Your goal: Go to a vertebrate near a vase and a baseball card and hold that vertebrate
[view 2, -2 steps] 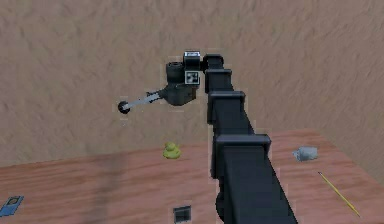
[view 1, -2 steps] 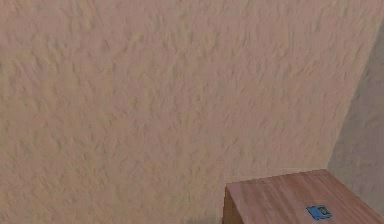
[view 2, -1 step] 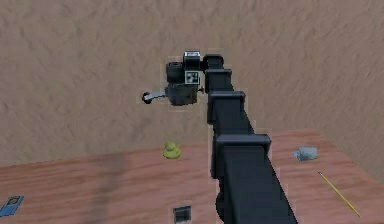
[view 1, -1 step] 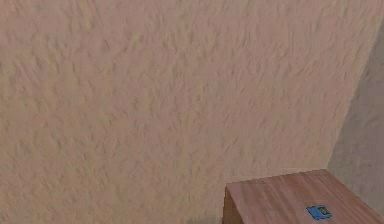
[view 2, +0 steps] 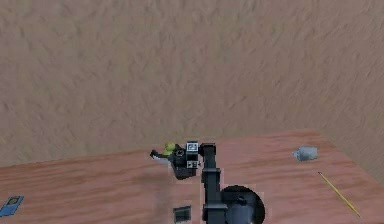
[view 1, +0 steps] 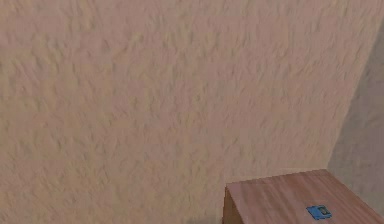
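Observation:
In the arm side view the dark arm point(view 2: 210, 185) rises from the bottom edge over a wooden table point(view 2: 100, 185). My gripper point(view 2: 166, 158) sits left of the two white squares, close to the table's far edge. A small yellow-green thing point(view 2: 157, 154) lies right at the fingers. It is too small to name, and I cannot tell whether the gripper holds anything. A small blue card point(view 2: 12, 205) lies flat at the table's left end. The same blue card point(view 1: 320, 211) shows on the table corner point(view 1: 260, 200) at the forward view's lower right.
A small grey object point(view 2: 305, 154) stands near the table's right end, with a yellow pencil point(view 2: 340, 192) lying in front of it. A small dark square thing point(view 2: 181, 212) lies beside the arm. A textured beige wall point(view 2: 190, 70) runs behind the table.

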